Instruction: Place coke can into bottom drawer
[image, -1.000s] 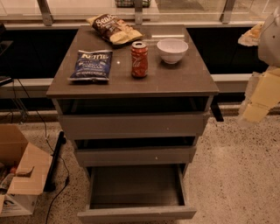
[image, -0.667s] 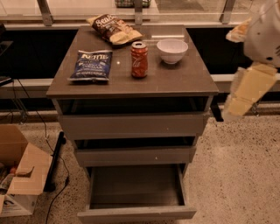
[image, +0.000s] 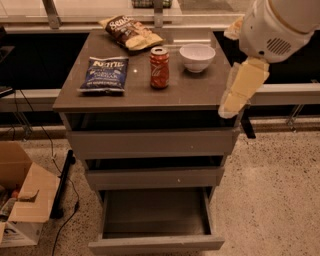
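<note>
The coke can (image: 159, 67) stands upright in the middle of the cabinet top (image: 195, 95), red with a silver top. The bottom drawer (image: 156, 244) is pulled out, and its shallow tray shows nothing inside. The two drawers above it are slightly ajar. My gripper (image: 231, 106) hangs from the white arm at the upper right. It sits over the cabinet's right front corner, to the right of the can and apart from it, and holds nothing that I can see.
A white bowl (image: 197, 56) stands right of the can. A blue chip bag (image: 104, 74) lies to its left and a brown chip bag (image: 131, 33) behind it. An open cardboard box (image: 20, 200) and a black cable (image: 65, 175) lie on the floor at left.
My arm has swung left and further into view, from the right edge to over the cabinet's right front corner. The can and the drawers have not moved.
</note>
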